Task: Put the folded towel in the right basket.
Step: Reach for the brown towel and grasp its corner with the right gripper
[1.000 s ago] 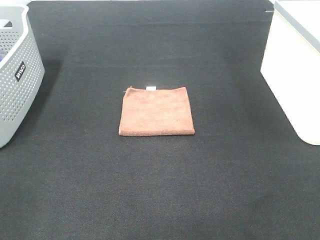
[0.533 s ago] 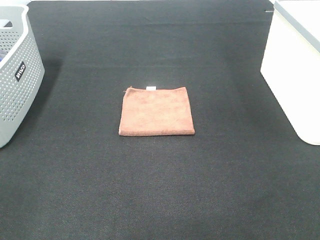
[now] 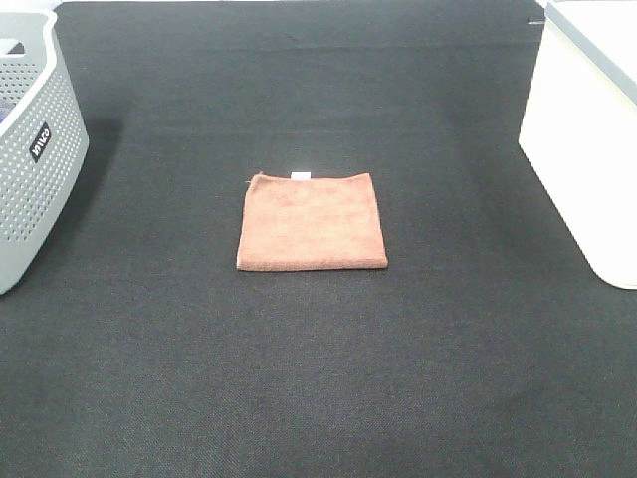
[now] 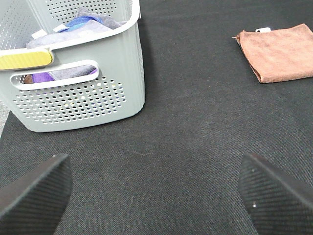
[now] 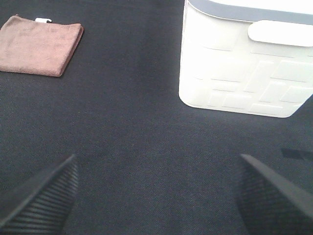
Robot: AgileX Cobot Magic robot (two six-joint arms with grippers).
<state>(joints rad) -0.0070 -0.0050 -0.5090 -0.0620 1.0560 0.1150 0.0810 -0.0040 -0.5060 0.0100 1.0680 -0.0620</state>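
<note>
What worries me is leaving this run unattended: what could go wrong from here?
The folded towel lies flat on the mat, so the open right gripper may pinch only its top layer and unfold it. The right basket has tall walls; a hanging towel could snag on them.

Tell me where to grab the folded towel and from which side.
Pinch the folded towel at its right edge, the side facing the right basket, coming down with the right gripper. It lies flat on the mat, so probably only an edge gives the jaws something to close on.
</note>
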